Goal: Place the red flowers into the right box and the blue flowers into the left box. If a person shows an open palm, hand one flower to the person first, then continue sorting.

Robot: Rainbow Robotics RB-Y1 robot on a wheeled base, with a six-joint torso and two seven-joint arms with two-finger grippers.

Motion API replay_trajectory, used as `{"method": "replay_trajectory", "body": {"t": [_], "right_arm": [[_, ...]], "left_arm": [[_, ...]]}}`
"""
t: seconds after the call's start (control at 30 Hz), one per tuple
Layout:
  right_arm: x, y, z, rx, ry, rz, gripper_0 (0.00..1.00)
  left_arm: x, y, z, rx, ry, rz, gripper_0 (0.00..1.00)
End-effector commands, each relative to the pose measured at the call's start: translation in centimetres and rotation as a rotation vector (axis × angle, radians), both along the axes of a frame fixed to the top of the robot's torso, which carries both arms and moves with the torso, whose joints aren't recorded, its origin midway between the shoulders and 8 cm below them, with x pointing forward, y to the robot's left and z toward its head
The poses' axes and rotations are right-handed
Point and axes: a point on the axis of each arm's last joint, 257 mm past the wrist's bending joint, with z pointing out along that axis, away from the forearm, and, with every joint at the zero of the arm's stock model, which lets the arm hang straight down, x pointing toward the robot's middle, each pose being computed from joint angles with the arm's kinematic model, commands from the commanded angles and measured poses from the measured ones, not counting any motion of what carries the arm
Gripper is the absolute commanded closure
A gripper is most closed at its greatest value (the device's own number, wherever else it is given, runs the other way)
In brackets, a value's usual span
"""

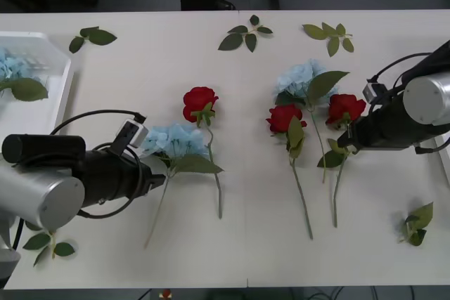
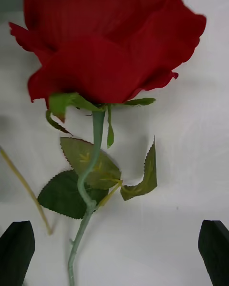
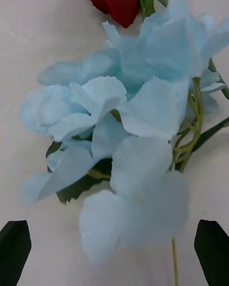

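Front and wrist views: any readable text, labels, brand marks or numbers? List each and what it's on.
None readable.
Table: plain, no print.
Left box: no label or mark.
Red flowers and blue flowers: no tags.
Left gripper and right gripper, both open over flowers: no markings on the black fingers.
Small white part on the left arm's wrist: any print on it is too small to read.

White worktop point(image 1: 246, 258) carries three red flowers point(image 1: 200, 102) lying flat, stems toward robot: one left of centre, two right of centre. Two blue flowers point(image 1: 176, 140) on it: one touching left rose's stem, one point(image 1: 301, 79) between right pair of roses. Left box point(image 1: 62, 96) at left edge. Loose leaf sprigs point(image 1: 245, 35) along far edge and near both near corners.
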Motion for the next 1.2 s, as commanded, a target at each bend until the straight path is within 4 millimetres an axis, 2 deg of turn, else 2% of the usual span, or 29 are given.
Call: {"method": "replay_trajectory", "body": {"t": [0.03,0.17,0.3,0.43,0.57,0.7,0.8,0.87,0.9,0.97,1.2], "right_arm": [[0.9,0.5,-0.4,0.019,-0.017,-0.025,0.0],[1.3,0.8,-1.3,0.001,-0.029,-0.016,0.0],[1.5,1.5,-2.0,-0.014,-0.041,-0.002,0.0],[1.7,1.8,-2.3,-0.019,-0.047,0.0,0.0],[1.7,1.7,-2.6,-0.036,-0.049,0.004,0.0],[2.2,1.3,-3.5,-0.066,-0.066,0.004,0.0],[2.4,1.2,-3.7,-0.08,-0.075,0.006,0.0],[2.4,1.3,-3.7,-0.078,-0.076,0.006,0.22],[2.3,1.5,-3.8,-0.075,-0.072,0.008,0.63],[2.3,1.5,-3.8,-0.075,-0.072,0.007,1.0],[2.4,1.4,-3.6,-0.075,-0.076,0.005,1.0]], "left_arm": [[2.4,-0.3,0.1,0.05,-0.052,-0.012,0.0],[3.1,-0.6,-0.6,0.08,-0.059,-0.01,0.0],[2.5,-1.9,-1.0,0.072,-0.051,-0.032,0.0],[0.8,-3.5,-0.8,0.046,-0.049,-0.068,0.0],[-1.5,-3.8,-0.4,0.044,-0.029,-0.093,0.0],[-3.7,-3.7,-1.6,0.045,0.003,-0.111,0.0],[-4.5,-3.5,-2.7,0.055,0.024,-0.116,0.0],[-4.7,-3.5,-3.3,0.06,0.038,-0.117,0.0],[-4.5,-3.5,-3.9,0.065,0.042,-0.118,0.0],[-4.1,-3.6,-4.4,0.071,0.04,-0.116,0.0],[-1.5,-4.5,-6.0,0.104,0.038,-0.094,0.0]]}}
